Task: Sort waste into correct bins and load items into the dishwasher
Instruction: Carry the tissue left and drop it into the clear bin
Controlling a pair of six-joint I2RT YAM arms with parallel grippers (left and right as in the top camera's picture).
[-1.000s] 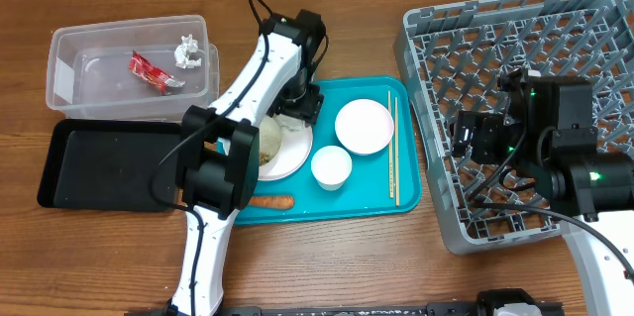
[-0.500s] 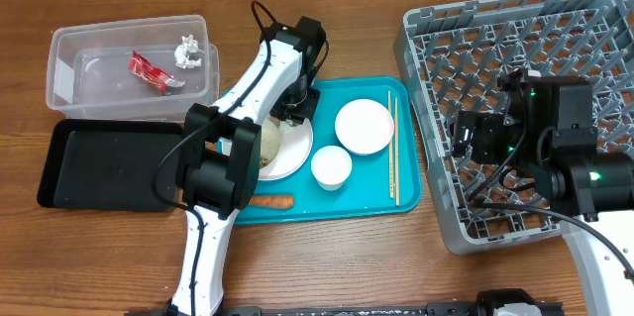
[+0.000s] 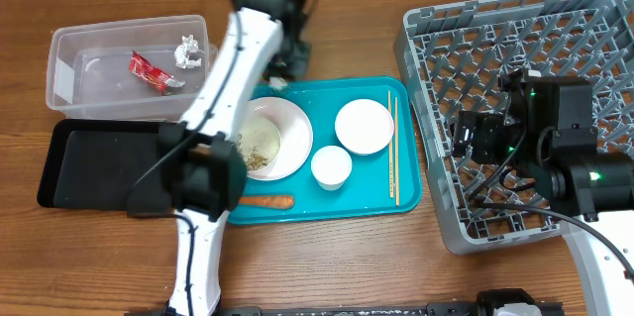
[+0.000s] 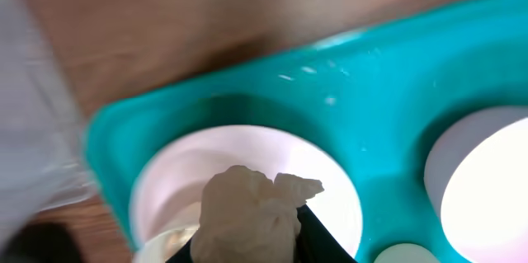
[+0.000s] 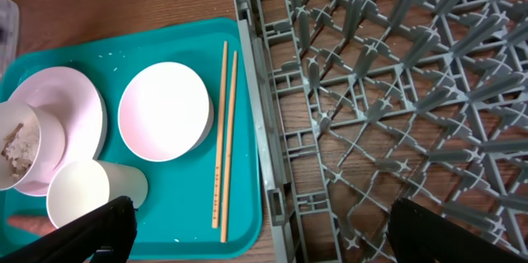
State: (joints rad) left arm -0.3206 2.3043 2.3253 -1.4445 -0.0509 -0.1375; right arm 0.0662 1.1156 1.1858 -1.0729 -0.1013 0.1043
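My left gripper (image 3: 284,66) hangs above the far edge of the teal tray (image 3: 371,200), shut on a crumpled white tissue (image 4: 252,205) that fills the gap between its black fingers. Below it lies the white plate (image 3: 293,138) with rice-like scraps (image 3: 260,148). A white bowl (image 3: 364,126), a small cup (image 3: 331,167), chopsticks (image 3: 392,148) and an orange carrot (image 3: 265,200) also rest on the tray. The clear tub (image 3: 74,78) holds a red wrapper (image 3: 151,71) and crumpled silver foil (image 3: 185,52). My right gripper (image 5: 280,242) stands open over the grey dish rack (image 3: 555,29).
The shallow black tray (image 3: 99,162) sits in front of the clear tub, left of the teal tray. The dish rack's near-left wall (image 5: 256,90) stands right beside the chopsticks (image 5: 223,131). Bare wooden table surrounds everything.
My left gripper shut on the tissue at the plate and lifted it back toward the tray's far edge, uncovering the plate. The right arm has not moved.
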